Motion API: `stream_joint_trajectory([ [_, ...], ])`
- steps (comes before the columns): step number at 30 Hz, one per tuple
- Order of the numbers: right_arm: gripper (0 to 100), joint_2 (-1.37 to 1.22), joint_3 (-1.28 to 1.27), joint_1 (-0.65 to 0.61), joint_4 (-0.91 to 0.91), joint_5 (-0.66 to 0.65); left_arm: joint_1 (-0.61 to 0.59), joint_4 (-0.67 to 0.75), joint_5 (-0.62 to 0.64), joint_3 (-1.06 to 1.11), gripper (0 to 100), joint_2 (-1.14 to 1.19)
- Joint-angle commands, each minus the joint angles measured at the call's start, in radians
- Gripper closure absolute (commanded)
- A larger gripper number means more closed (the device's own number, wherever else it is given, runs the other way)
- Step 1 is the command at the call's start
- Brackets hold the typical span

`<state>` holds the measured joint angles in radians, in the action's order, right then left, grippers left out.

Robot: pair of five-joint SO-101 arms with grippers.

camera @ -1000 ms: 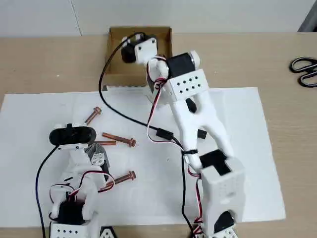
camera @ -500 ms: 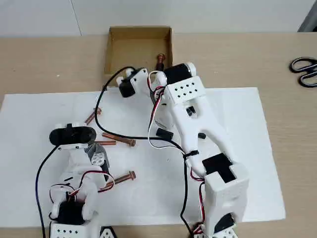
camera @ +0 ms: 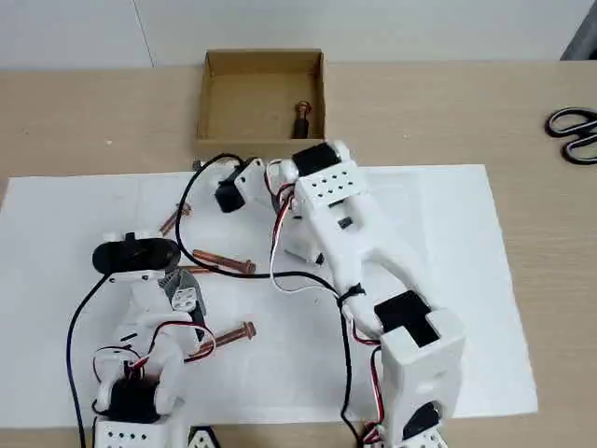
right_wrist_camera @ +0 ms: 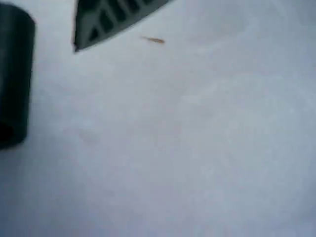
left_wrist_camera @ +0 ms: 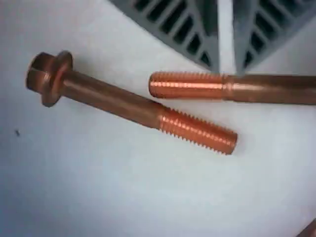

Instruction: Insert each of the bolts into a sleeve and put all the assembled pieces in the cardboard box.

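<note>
— What covers the worktop (camera: pixel 93 112)?
— A white paper sheet (camera: pixel 466 233) lies across its near half.
— And the grippers?
— The right gripper (camera: pixel 229 185) is over the sheet's upper middle, near a black sleeve. I cannot tell whether it is released or clenched. The left gripper (left_wrist_camera: pixel 226 61) is almost closed, grasping nothing, over the sheet's left half.
— Where is the box?
— It sits toward the worktop's far edge. Scissors (camera: pixel 571 131) lie at the right edge.
— The bolts?
— Loose bolts (camera: pixel 224 262) lie on the sheet's left half, two directly under the left gripper. One assembled piece (camera: pixel 302 117) rests against the box's right wall.
</note>
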<state>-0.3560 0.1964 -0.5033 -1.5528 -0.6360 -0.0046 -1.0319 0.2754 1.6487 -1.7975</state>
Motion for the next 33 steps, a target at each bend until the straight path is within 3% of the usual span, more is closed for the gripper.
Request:
stream_joint_trajectory([
  [1,76.8,0.056,-0.017,-0.005,0.044,-0.002,-0.002,0.029,-0.002,-0.005,99,-0.011],
  [13,77.7,0.056,-0.17,-0.004,0.185,0.0,-0.002,0.029,-0.002,-0.005,99,-0.011],
  [21,95.1,0.056,-0.259,-0.002,0.289,-0.002,-0.002,0.029,-0.002,-0.005,99,-0.011],
  [28,94.9,0.027,-0.284,-0.001,0.314,-0.002,-0.002,0.029,-0.002,-0.005,99,-0.011],
  [33,82.8,-0.038,-0.282,0.001,0.312,0.021,-0.002,0.029,-0.002,-0.005,99,-0.011],
])
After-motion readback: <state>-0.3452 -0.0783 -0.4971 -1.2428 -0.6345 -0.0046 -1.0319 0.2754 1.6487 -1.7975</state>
